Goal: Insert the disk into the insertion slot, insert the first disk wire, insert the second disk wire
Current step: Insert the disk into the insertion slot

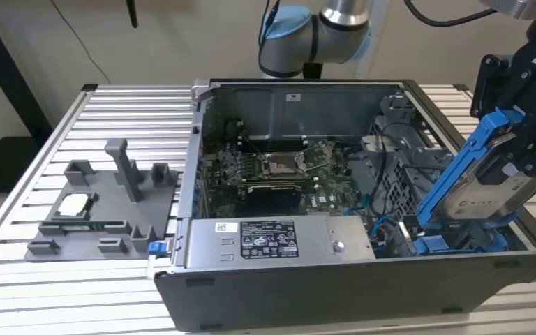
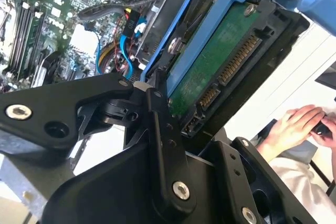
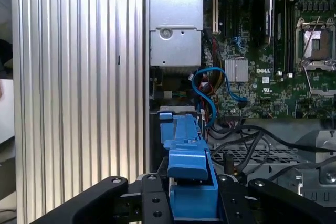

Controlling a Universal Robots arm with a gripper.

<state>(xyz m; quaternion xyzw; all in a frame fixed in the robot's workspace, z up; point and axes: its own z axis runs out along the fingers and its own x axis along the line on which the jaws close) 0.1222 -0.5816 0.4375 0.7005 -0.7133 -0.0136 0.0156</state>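
My gripper is shut on the disk, a silver drive with a white label in a bright blue carrier frame. It hangs steeply tilted over the open computer case's end at the exterior view's right. The disk's lower end sits just above the insertion slot in the case's near corner. The second wrist view shows the disk's green underside and connector between my black fingers. In the first wrist view the blue carrier points toward the case, and a blue wire loops beside it.
The silver power supply box lies along the case's near wall beside the motherboard. A grey fixture tray with small parts sits on the ribbed metal table at the exterior view's left. A person's hands are beyond the table.
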